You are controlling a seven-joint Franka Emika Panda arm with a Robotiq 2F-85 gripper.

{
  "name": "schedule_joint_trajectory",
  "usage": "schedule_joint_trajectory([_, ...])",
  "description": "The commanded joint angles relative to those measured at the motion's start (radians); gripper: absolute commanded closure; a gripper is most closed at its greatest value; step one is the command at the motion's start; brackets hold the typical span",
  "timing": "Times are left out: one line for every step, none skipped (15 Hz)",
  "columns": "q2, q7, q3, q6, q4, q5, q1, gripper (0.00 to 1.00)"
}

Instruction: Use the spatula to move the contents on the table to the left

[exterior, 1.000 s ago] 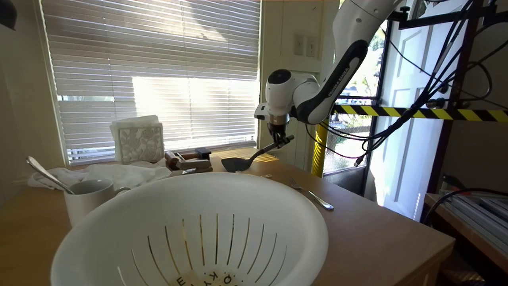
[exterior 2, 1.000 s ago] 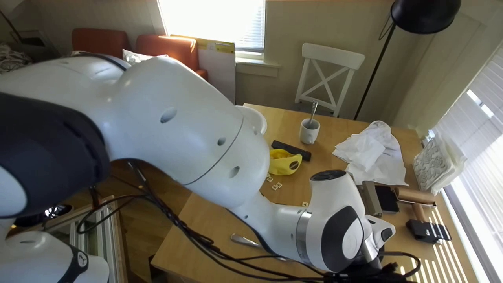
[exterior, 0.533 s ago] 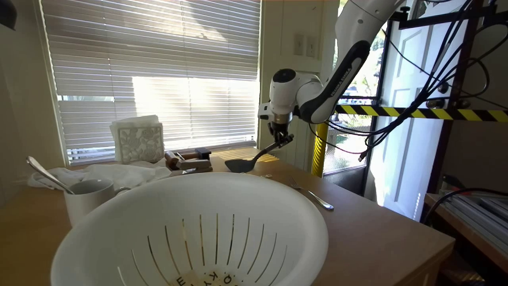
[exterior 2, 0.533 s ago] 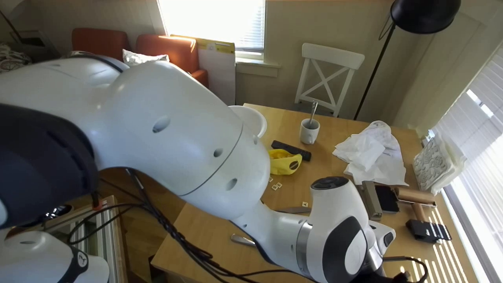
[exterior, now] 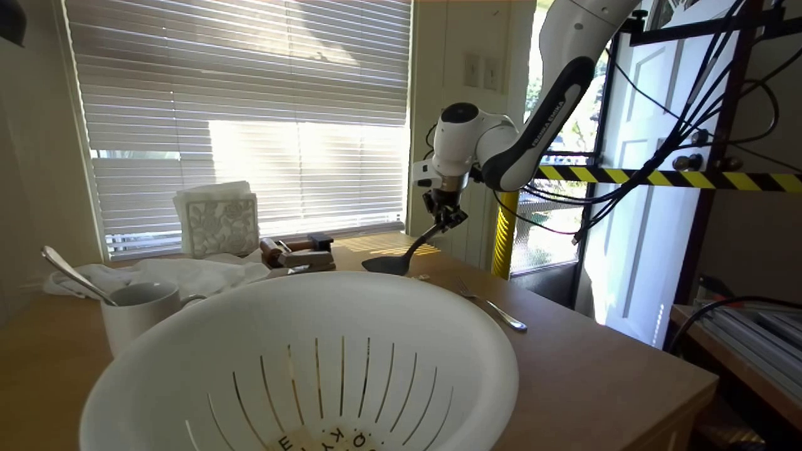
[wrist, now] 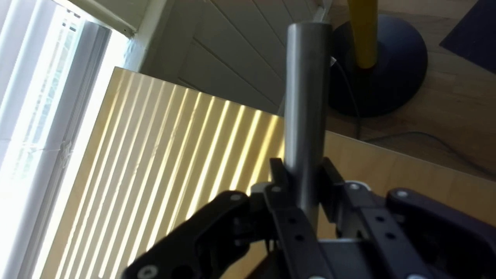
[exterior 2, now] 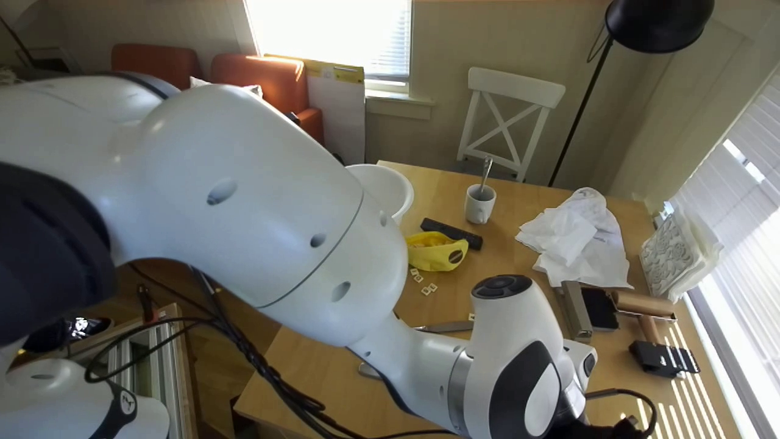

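My gripper [exterior: 447,220] is shut on the handle of the spatula [exterior: 386,265]. The spatula has a dark flat head and a silvery handle, and it slants down to the left. Its head is low over the table [exterior: 601,382]; I cannot tell whether it touches. In the wrist view the gripper's fingers [wrist: 303,166] clasp the metal handle [wrist: 308,85]; the head is out of view there. Small letter tiles [exterior 2: 429,289] lie on the table near the arm. A few tiles also show beside the spatula head in an exterior view [exterior: 423,277].
A white colander [exterior: 438,313] holds several tiles. A fork [exterior: 501,315] lies on the table. A knife [exterior 2: 448,327], yellow pouch [exterior 2: 436,252], black bar [exterior 2: 451,233], mug [exterior 2: 479,207], white cloth [exterior 2: 563,235] and tools [exterior 2: 640,302] stand around. The table edge [wrist: 387,149] is near the gripper.
My gripper and the spatula have moved a little to the right and slightly nearer in an exterior view, with the handle now steeper. The yellow pouch and several tiles are less covered by the arm.
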Motion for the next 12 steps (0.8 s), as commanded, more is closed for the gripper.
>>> schedule_joint_trajectory([-0.083,-0.017,-0.001,-0.001,-0.102,-0.039,-0.001,0.94])
schedule_joint_trajectory([-0.095,-0.022,0.001,0.001,-0.120,-0.040,-0.003,0.94])
schedule_joint_trajectory([-0.106,-0.024,-0.002,0.003,-0.139,-0.047,-0.002,0.94])
schedule_joint_trajectory([-0.119,-0.030,0.000,0.002,-0.158,-0.048,-0.004,0.94])
schedule_joint_trajectory([-0.132,-0.036,-0.002,0.002,-0.177,-0.055,-0.003,0.94])
schedule_joint_trajectory([-0.147,-0.044,0.000,0.002,-0.199,-0.056,-0.004,0.94])
schedule_joint_trajectory([-0.161,-0.049,0.001,0.001,-0.218,-0.061,-0.003,0.94])
schedule_joint_trajectory([-0.176,-0.050,0.000,-0.005,-0.237,-0.066,-0.001,0.94])
schedule_joint_trajectory([-0.191,-0.050,-0.002,-0.010,-0.258,-0.073,0.002,0.94])
schedule_joint_trajectory([-0.205,-0.047,-0.002,-0.010,-0.277,-0.078,0.003,0.94])
schedule_joint_trajectory([-0.221,-0.039,-0.004,-0.013,-0.300,-0.085,0.007,0.94])
schedule_joint_trajectory([-0.235,-0.031,-0.006,-0.015,-0.322,-0.088,0.009,0.94])
